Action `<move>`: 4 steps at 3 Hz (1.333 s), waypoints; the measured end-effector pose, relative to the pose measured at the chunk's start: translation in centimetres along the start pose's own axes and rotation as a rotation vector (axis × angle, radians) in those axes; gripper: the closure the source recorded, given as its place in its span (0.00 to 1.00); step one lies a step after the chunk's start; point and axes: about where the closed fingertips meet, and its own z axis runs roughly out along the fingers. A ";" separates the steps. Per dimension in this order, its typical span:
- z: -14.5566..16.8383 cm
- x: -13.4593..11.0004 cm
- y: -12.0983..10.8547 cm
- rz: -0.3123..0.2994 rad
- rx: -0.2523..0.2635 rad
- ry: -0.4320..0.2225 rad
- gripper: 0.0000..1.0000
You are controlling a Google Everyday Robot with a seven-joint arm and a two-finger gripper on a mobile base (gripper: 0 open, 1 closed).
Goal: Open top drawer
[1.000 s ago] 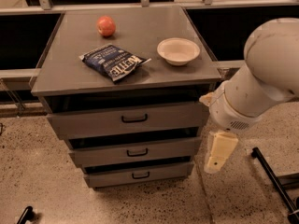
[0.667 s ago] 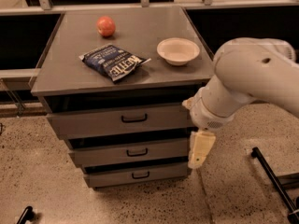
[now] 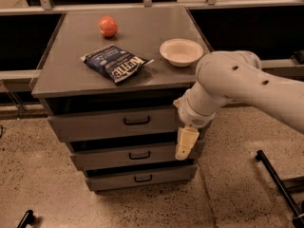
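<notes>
A speckled stone floor (image 3: 228, 198) is seen below, and dark window panes with a pale rail are seen behind. In the middle a grey table (image 3: 71, 56) is placed, with three drawers under its top. On the top, a red apple (image 3: 108, 26) is found at the back, a blue bag of chips (image 3: 116, 62) is laid near the middle, and an empty cream bowl (image 3: 181, 51) is set at the right, near the edge.

The top drawer (image 3: 95, 125) is located directly under the table top, with a dark gap above its front. Its black handle (image 3: 137, 121) is seen at the centre and is not touched by anything. The middle drawer (image 3: 118, 156) and the bottom drawer (image 3: 114, 180) are placed below it, each one narrower.

The white arm (image 3: 237, 80) is reached in from the right. The claw (image 3: 183, 148) is hung downward in front of the right end of the middle drawer, lower than the top drawer's handle and well to the right of it. The claw is open.
</notes>
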 end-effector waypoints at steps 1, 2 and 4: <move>2.0 -0.5 -2.2 0.003 0.051 0.008 0.00; 4.1 -0.5 -5.4 -0.009 0.081 0.035 0.00; 8.6 0.3 -7.7 -0.040 0.031 0.086 0.14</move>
